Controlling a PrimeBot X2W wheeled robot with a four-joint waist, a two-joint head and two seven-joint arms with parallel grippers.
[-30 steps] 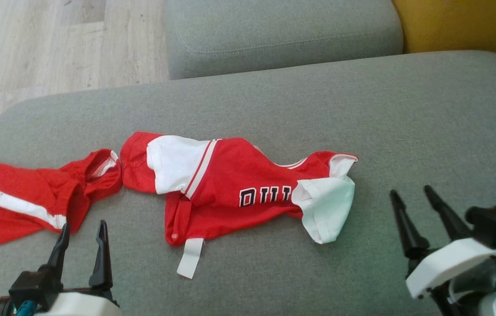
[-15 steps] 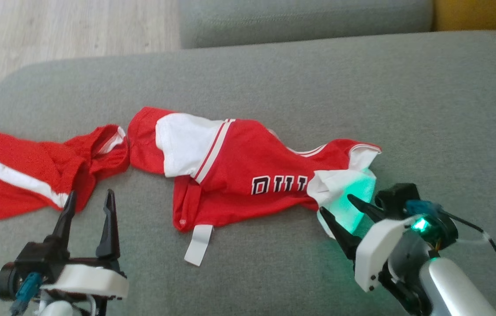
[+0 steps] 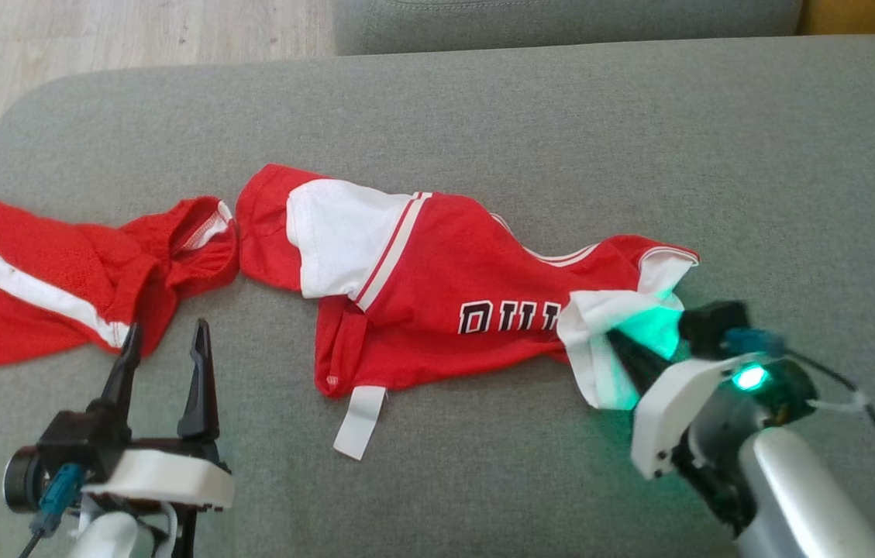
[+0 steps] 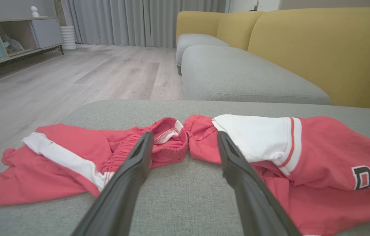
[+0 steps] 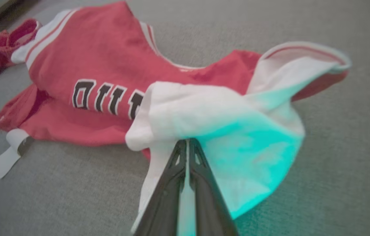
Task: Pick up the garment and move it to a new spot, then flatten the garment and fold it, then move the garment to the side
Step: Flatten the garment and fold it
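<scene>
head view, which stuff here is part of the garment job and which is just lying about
In the job: jersey; right gripper, shut on its white sleeve; left gripper, open.
Lying about: red shorts beside the jersey; wood floor; yellow sofa back.

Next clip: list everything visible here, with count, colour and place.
jersey: 1, red and white, middle of near cushion
shorts: 1, red with white stripe, left of jersey
near cushion: 1, grey, under both garments
far cushion: 1, grey, beyond it
sofa back: 1, yellow, far right
floor: 1, pale wood, far left
left tool: 1, dark, open, near shorts
right tool: 1, dark, shut on jersey's white sleeve
</scene>
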